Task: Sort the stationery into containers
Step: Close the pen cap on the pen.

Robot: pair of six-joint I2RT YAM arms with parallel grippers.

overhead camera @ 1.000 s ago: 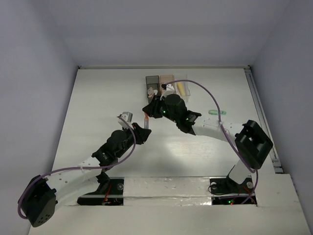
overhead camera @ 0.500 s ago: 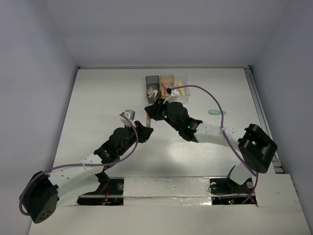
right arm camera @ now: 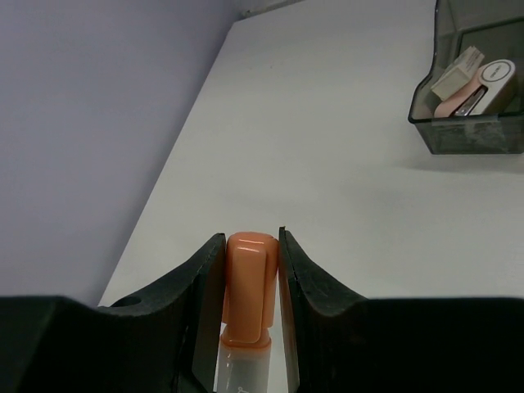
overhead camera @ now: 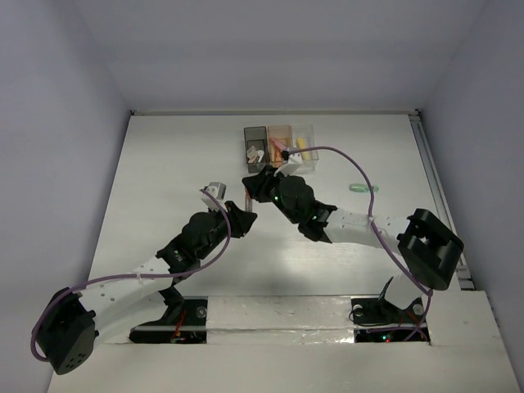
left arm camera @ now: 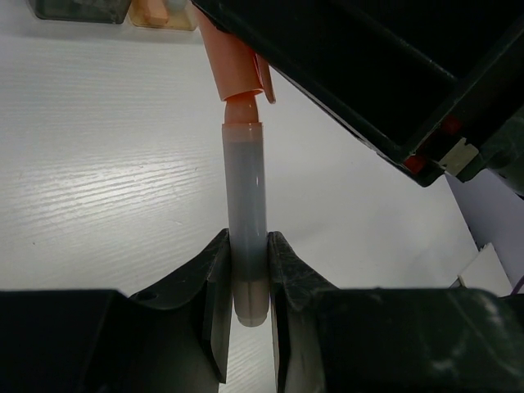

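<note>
Gripping the marker (left arm camera: 244,180) by the tail of its pale barrel with the left gripper (left arm camera: 246,254), jaws closed tight on both sides. Pinching its orange cap (right arm camera: 250,274) in the right gripper (right arm camera: 248,246), likewise closed on it. Held end to end between the two arms, above the worktop (overhead camera: 164,180) and just short of the bins, resting on nothing. Probably held this way to keep cap and barrel on one line. A sliver of orange neck showing between them in the left wrist view, so apparently not fully seated. Impossible to say whether pushing on or pulling off; capping before binning seems the likelier reason.

Beyond the grippers, three bins joined in a row at the far middle: grey bin (overhead camera: 255,135) with a small stapler and a small white block inside, orange bin (overhead camera: 280,129), clear bin (overhead camera: 310,135) with a yellow marker (overhead camera: 301,149). Off to the right, well apart, a mint marker (overhead camera: 363,187) lying loose, not yet sorted.

White, faintly grained worktop, matte with soft glare. Plain pale lilac-grey walls (overhead camera: 65,123) on three sides, and a metal rail (overhead camera: 438,188) along the right edge.
</note>
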